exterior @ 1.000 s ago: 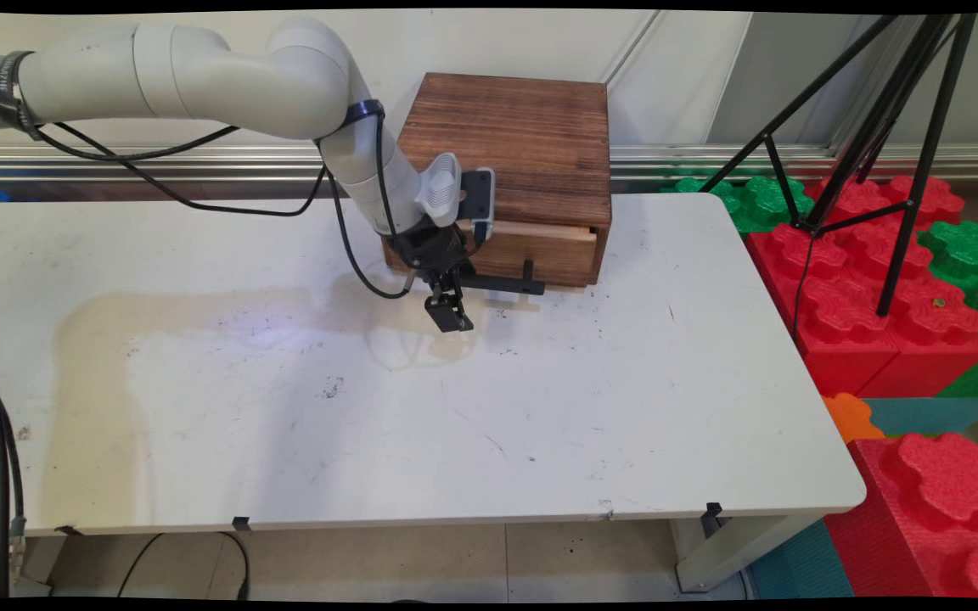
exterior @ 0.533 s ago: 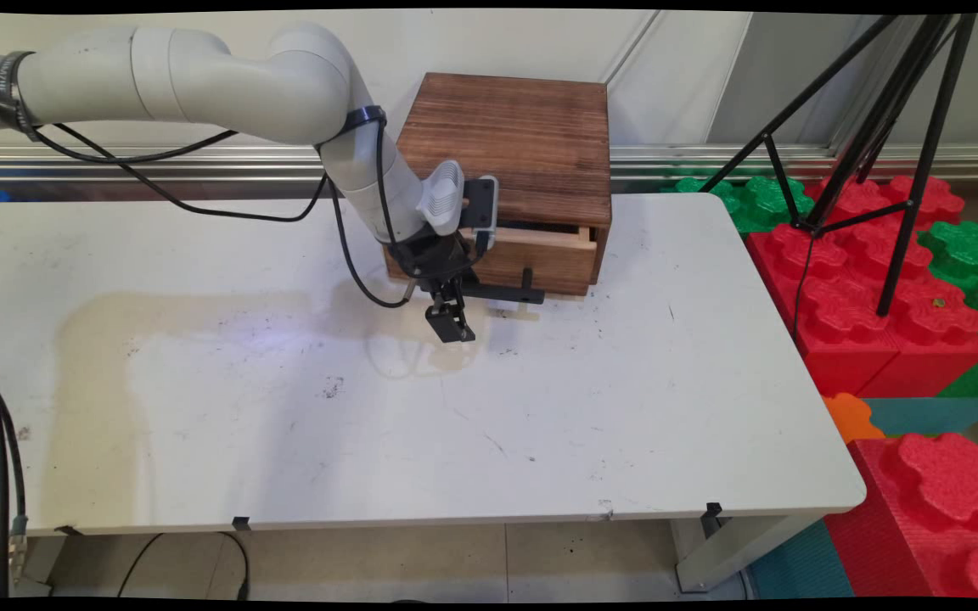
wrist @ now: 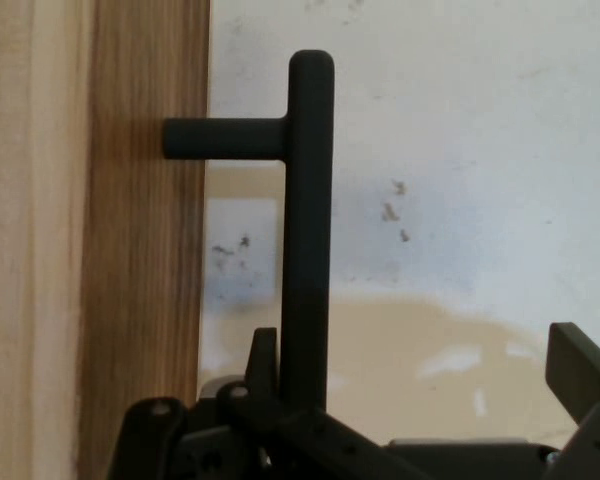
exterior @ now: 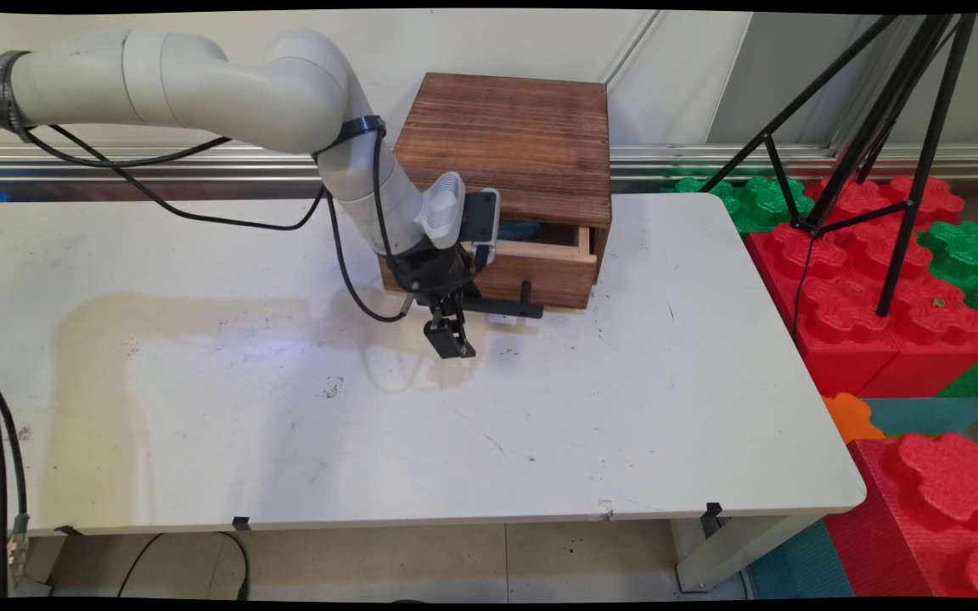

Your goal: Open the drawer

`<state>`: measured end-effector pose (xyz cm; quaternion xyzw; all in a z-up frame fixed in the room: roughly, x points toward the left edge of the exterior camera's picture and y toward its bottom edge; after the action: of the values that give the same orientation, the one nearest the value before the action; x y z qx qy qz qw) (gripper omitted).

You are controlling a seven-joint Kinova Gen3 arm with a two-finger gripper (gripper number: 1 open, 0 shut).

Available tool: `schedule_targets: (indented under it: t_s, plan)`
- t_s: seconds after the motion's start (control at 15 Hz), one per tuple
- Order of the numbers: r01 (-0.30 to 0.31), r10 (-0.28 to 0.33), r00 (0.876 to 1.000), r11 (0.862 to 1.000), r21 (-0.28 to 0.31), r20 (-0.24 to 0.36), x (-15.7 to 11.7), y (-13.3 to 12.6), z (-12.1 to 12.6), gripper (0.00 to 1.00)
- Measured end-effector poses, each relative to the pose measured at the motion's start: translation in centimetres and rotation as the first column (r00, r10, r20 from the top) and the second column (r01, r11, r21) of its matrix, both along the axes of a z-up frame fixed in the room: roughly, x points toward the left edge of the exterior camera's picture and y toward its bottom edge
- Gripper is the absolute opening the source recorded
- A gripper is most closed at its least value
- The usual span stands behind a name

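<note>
1. Main view: the arm comes in from the left and its gripper (exterior: 448, 339) hangs low over the tabletop (exterior: 285, 424), right at the front of the box (exterior: 506, 136).
2. The box sits at the far edge of the tabletop, and the drawer (exterior: 540, 263) in its front stands partly out. A dark gap shows between the drawer and the top of the box.
3. Something bluish (exterior: 527, 229) peeks out of that gap, too hidden to name.
4. The black handle (exterior: 502, 307) runs along the drawer's front, and the gripper is at its left end.
5. So far the drawer is out by a part of its depth, with most of it inside the box.
6. Off to the right of the box, beyond the tabletop, stand a black tripod (exterior: 879, 127) and red and green foam blocks (exterior: 862, 305).
7. Hand view: the handle (wrist: 308, 250) rises straight up the middle, its stub running into the drawer (wrist: 140, 300) on the left, with bare tabletop (wrist: 460, 150) behind.
8. The gripper (wrist: 420, 350) is spread wide. One of the fingers (wrist: 263, 350) sits between bar and drawer front, right against the bar, and the other is well apart on the bar's far side.
9. By my reading it's a hook, not a clamp: the bar stands between the fingers but isn't squeezed.
</note>
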<state>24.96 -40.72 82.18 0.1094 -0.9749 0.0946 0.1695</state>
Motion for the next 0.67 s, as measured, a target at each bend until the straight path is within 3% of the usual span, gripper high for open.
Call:
schedule_targets:
  t_s: [0.67]
  plan:
    - [0.027,-0.026,1.0,0.999,0.035,-0.015,-0.8,2.7,0.0,1.0]
